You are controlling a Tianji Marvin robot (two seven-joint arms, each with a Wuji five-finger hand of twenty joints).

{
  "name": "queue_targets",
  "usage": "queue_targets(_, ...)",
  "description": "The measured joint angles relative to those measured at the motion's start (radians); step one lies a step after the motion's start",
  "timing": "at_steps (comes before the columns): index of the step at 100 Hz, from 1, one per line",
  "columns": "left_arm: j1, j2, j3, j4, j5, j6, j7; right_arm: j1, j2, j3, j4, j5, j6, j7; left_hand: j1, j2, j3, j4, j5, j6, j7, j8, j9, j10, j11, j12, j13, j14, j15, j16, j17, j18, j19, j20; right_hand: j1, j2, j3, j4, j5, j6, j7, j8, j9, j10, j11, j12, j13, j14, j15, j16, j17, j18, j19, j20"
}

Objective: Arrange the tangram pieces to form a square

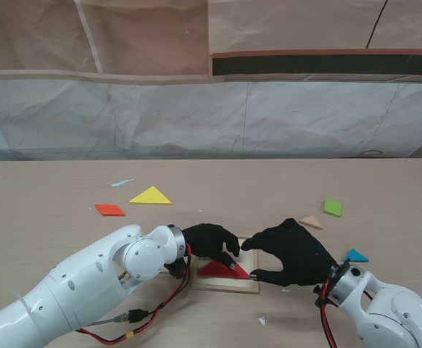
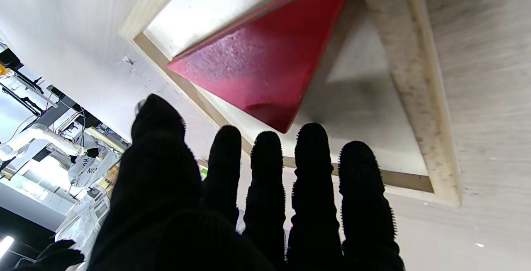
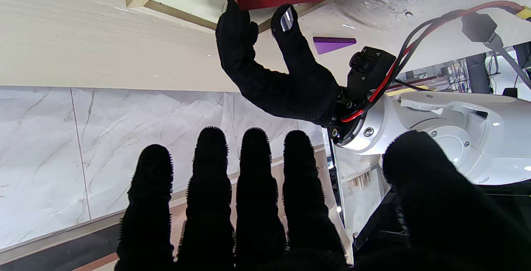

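Two black-gloved hands meet over a shallow wooden tray [image 1: 226,288] near me on the counter [image 1: 44,210]. Left hand [image 1: 209,241], fingers spread and holding nothing, hides part of the red triangle [image 1: 223,270] lying inside the tray. Right hand [image 1: 292,254] hovers just beside it, fingers apart, covering the tray's right edge.

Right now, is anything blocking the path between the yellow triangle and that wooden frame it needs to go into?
A purple piece lies on the table between the yellow triangle and the wooden frame. The left hand reaches over the frame, its fingertips at the red triangle.
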Motion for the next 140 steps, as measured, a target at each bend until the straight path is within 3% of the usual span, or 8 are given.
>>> queue_targets(12,0.006,0.003,-0.006,-0.009,0.001,-0.004,-0.012,0.001,0.000,0.000,0.000,0.000,-0.002,0.001,0.009,0.022,-0.033,0.000,0.059,-0.001,0.020,0.010,0.048,0.017,0.000,0.000,0.022,0.012,-0.001,0.000,0.015,0.000,0.006,0.000,0.000,0.000,0.000,0.000,0.000,0.000,0.000,0.000,0.000,0.000,0.000,0.000,0.000,0.000,0.000,0.000,0.000,0.000,0.000,0.000)
queue_targets(72,0.019,0.014,-0.013,-0.036,-0.018,0.002,-0.046,-0.001,0.002,-0.005,-0.009,-0.004,-0.026,0.022,0.012,0.049,-0.028,0.001,0.059,-0.003,0.029,0.007,0.099,0.026,0.000,0.003,0.034,0.024,0.033,0.000,0.026,0.001,0.025,0.003,0.000,0.000,0.000,0.000,0.000,0.000,0.000,0.000,0.000,0.000,0.000,0.000,0.000,0.000,0.000,0.000,0.000,0.000,0.000,0.000)
queue_targets(77,0.018,0.015,-0.011,-0.036,-0.021,-0.002,-0.047,-0.001,0.002,-0.006,-0.009,-0.003,-0.026,0.026,0.012,0.049,-0.028,0.001,0.084,-0.014,0.034,0.003,0.107,0.015,0.000,0.004,0.034,0.023,0.035,0.000,0.024,0.001,0.025,0.003,0.000,0.000,0.000,0.000,0.000,0.000,0.000,0.000,0.000,0.000,0.000,0.000,0.000,0.000,0.000,0.000,0.000,0.000,0.000,0.000)
queue_targets(94,0.013,0.016,-0.005,-0.030,-0.031,-0.023,-0.051,-0.001,0.003,-0.009,-0.010,0.001,-0.020,0.032,0.012,0.049,-0.029,0.001,0.087,-0.018,0.039,0.003,0.108,0.002,-0.010,0.004,0.033,0.022,0.035,0.000,-0.015,0.001,0.010,0.003,0.000,0.000,0.000,0.000,0.000,0.000,0.000,0.000,0.000,0.000,0.000,0.000,0.000,0.000,-0.010,0.000,0.000,0.000,0.000,0.000)
queue_targets(104,0.012,0.016,-0.004,-0.026,-0.042,-0.028,-0.053,-0.001,0.003,-0.010,-0.012,0.004,-0.017,0.037,0.054,0.049,-0.032,0.001,0.087,-0.026,0.039,0.003,0.108,0.000,-0.014,0.004,0.033,0.006,0.025,-0.002,-0.051,0.001,-0.020,-0.004,0.000,0.000,0.000,0.000,0.000,0.000,0.000,0.000,0.000,0.000,0.000,0.000,0.000,0.000,-0.010,0.000,0.000,0.000,0.000,0.000)
queue_targets(120,0.011,0.015,-0.004,-0.020,-0.055,-0.040,-0.053,-0.002,0.003,-0.010,-0.014,0.004,-0.015,0.041,0.053,0.049,-0.039,0.000,0.087,-0.043,0.043,0.003,0.136,-0.027,-0.046,0.004,0.036,-0.015,0.011,-0.003,-0.087,0.001,-0.054,-0.021,0.000,0.000,0.000,0.000,0.000,0.000,0.000,0.000,0.000,0.000,0.000,0.000,0.000,0.000,-0.010,0.000,0.000,0.000,0.000,0.000)
queue_targets(140,0.013,0.015,-0.007,-0.020,-0.074,-0.031,-0.062,-0.003,0.003,-0.010,-0.016,0.003,-0.008,0.041,0.053,0.049,-0.039,0.000,0.099,-0.043,0.053,-0.015,0.145,-0.028,-0.055,-0.013,0.007,-0.029,0.000,-0.003,-0.129,-0.007,-0.079,-0.030,0.000,0.000,0.000,0.000,0.000,0.000,0.000,0.000,0.000,0.000,0.000,0.000,0.000,0.000,-0.010,0.000,0.000,0.000,0.000,0.000)
